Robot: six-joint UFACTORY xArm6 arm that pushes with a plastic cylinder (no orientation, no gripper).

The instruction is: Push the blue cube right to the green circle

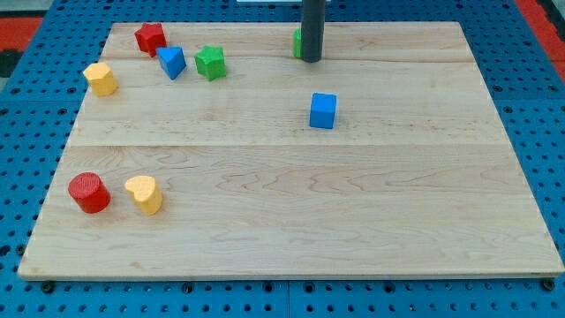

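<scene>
Blue cube (pixel 323 110) sits mid-board, slightly toward the view's top, nothing touching it. That's your landmark.

Green circle (pixel 298 42) is toward the view's top of the cube and a touch to its left, mostly hidden behind the rod; only a green sliver shows. My tip (pixel 312 59) is right against that circle, well apart from the cube. No jaws on this tool: it's a plain rod, nothing held, nothing in contact with the cube.

Step, as I read it: approach not yet made. Next move calls for bringing the tip round to the cube's bottom side, then pushing up and slightly left toward the circle.

Other blocks all lie left of the cube: green star-like block (pixel 211 63), blue triangular block (pixel 172 62), red block (pixel 150 38), yellow block (pixel 101 79), red cylinder (pixel 89 193), yellow heart (pixel 144 194).

No containers here, just the wooden board (pixel 397 212).
</scene>
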